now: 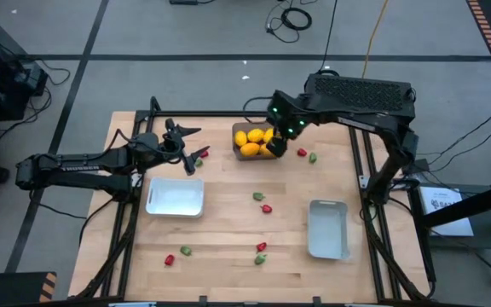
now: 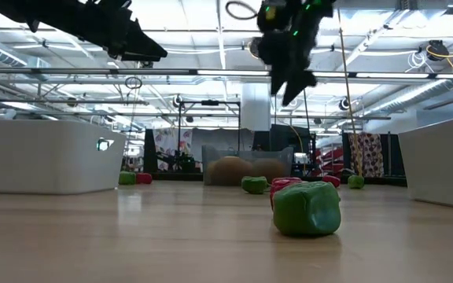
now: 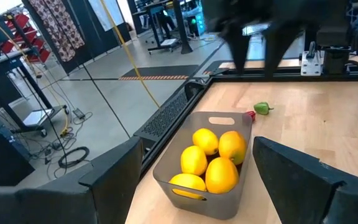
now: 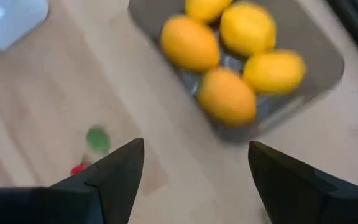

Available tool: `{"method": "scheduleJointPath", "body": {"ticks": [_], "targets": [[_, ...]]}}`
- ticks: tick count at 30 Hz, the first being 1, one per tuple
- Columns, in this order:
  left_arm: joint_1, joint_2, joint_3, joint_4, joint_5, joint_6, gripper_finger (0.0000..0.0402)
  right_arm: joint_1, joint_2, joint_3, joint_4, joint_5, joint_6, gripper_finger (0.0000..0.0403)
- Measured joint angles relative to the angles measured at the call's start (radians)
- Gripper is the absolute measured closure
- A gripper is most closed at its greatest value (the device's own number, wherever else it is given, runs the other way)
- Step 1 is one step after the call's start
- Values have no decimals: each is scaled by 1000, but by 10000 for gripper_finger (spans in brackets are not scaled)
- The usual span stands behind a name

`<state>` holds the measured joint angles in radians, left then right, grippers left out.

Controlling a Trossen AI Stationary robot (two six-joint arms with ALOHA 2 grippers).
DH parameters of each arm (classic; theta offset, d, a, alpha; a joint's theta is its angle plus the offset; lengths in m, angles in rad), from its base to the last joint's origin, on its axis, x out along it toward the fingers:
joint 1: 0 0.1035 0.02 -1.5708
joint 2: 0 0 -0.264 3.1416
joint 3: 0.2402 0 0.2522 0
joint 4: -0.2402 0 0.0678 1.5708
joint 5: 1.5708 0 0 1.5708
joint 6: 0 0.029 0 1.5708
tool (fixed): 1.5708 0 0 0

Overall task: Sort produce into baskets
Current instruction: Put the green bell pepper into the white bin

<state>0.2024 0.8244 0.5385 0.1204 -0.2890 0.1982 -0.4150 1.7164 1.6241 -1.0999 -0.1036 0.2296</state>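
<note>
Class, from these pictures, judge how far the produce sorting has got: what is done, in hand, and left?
Done: five yellow fruits sit in the grey basket. In hand: nothing; the right hand hangs open over that basket, and the left hand is open beside it. Left: red pieces and green pieces lie loose on the table, and both white baskets look empty.

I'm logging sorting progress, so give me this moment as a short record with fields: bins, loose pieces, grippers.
grey bin: dark grey bin holds five yellow-orange fruits
white bins: left white bin and right white bin, both empty
loose pieces: small red and green pieces scattered on the table
left gripper: open, empty, beside the grey bin
right gripper: open, empty, above the grey bin's edge
</note>
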Motion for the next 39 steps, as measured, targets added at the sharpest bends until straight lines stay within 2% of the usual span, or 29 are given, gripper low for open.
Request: {"method": "scheduleJointPath", "body": {"ticks": [5,10,16,21,28,34,39], "targets": [[0,0,0,-5,14,-7,91,85,-91,0,-81,1,52,124],[0,0,0,-18,127,-10,91,231,-165,0,-108,33,118,124],[0,0,0,-68,323,-15,91,483,-194,0,-111,233,190,124],[-33,28,0,-34,406,-36,91,694,-184,-13,-81,461,272,124],[-136,252,11,243,417,22,91,893,-187,-190,40,668,396,124],[-165,490,123,259,417,51,91,967,-187,-369,255,791,434,124],[-172,688,224,263,417,67,91,983,-187,-494,404,815,416,124]]}}
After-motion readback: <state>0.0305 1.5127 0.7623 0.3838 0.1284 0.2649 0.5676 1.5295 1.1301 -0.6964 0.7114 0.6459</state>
